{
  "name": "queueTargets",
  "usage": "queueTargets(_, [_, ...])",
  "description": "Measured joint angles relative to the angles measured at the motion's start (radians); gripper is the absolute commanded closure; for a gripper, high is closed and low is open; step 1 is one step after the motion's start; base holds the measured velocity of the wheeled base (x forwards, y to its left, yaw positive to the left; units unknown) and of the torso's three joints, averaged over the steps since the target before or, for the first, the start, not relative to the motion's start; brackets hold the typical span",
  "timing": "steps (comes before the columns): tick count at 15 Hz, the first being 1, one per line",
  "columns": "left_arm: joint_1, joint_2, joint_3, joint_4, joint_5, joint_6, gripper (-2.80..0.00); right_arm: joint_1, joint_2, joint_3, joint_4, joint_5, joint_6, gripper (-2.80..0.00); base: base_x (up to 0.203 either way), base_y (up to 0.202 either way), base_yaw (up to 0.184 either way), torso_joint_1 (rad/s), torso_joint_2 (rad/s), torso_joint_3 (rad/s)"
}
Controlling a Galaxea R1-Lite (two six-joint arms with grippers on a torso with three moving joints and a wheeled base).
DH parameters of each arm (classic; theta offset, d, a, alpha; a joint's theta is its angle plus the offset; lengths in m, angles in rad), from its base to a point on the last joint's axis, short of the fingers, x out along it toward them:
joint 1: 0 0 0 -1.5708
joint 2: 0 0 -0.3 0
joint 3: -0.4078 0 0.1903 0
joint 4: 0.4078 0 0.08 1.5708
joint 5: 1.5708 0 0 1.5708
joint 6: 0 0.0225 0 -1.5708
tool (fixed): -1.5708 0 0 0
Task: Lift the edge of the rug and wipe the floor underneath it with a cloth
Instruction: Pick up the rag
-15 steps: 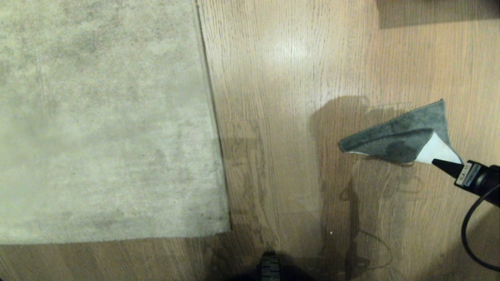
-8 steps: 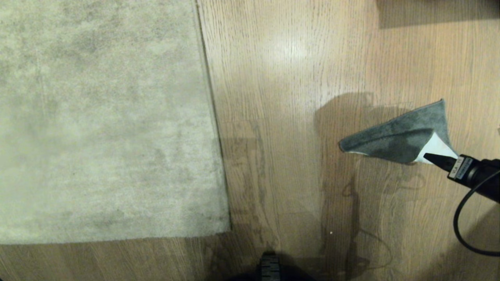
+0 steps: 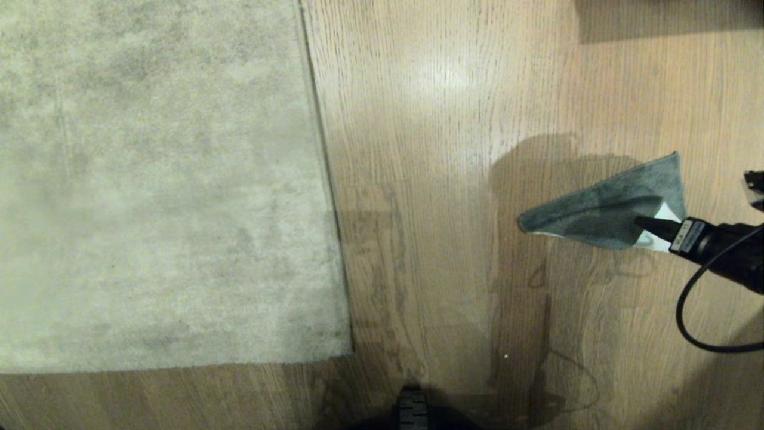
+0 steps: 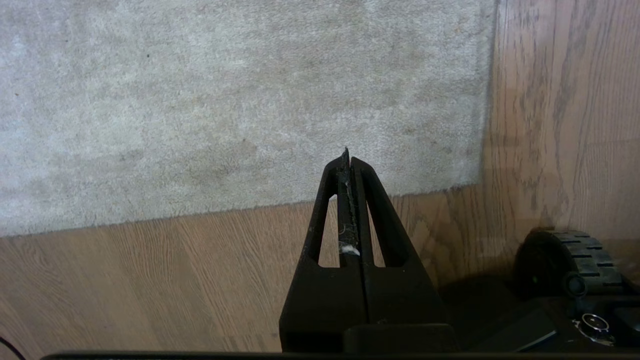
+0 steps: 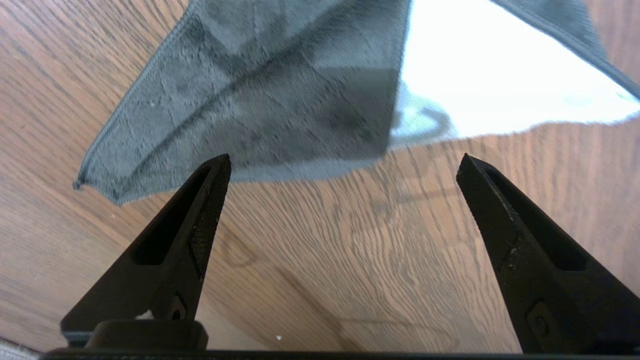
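Nothing is done yet: the rug edge [image 3: 325, 179] lies flat, my left gripper [image 4: 348, 157] has its jaws pressed together, and my right gripper [image 5: 345, 165] has its jaws spread, empty, near the cloth [image 3: 603, 206].

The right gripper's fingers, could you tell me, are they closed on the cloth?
No: the right gripper stands wide open, its fingers apart above the floor, with the cloth lying just ahead, ungripped.

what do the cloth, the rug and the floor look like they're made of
Cloth: probably microfibre, going by its soft napped dark grey face, stitched hem and pale underside.
Rug: short-pile textile, likely synthetic; mottled beige-grey, matte and fuzzy.
Floor: wood or wood-look laminate planks with printed-looking grain and a slight sheen from a light reflection.
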Motion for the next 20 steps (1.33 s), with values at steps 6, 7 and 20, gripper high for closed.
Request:
queueTargets(6, [0.0,0.0,0.0,0.0,0.0,0.0,0.0,0.028,0.087,-0.093,-0.004,-0.003,-0.001,-2.8,0.0,0.0,0.0,0.0,0.0,0.0])
queueTargets(7, [0.0,0.0,0.0,0.0,0.0,0.0,0.0,0.028,0.096,-0.102,-0.004,-0.003,0.0,-2.8,0.0,0.0,0.0,0.0,0.0,0.0])
queueTargets(20, [0.0,0.0,0.0,0.0,0.0,0.0,0.0,0.0,0.098,-0.177,0.044,-0.001,0.063,-2.8,0.0,0.0,0.0,0.0,0.0,0.0])
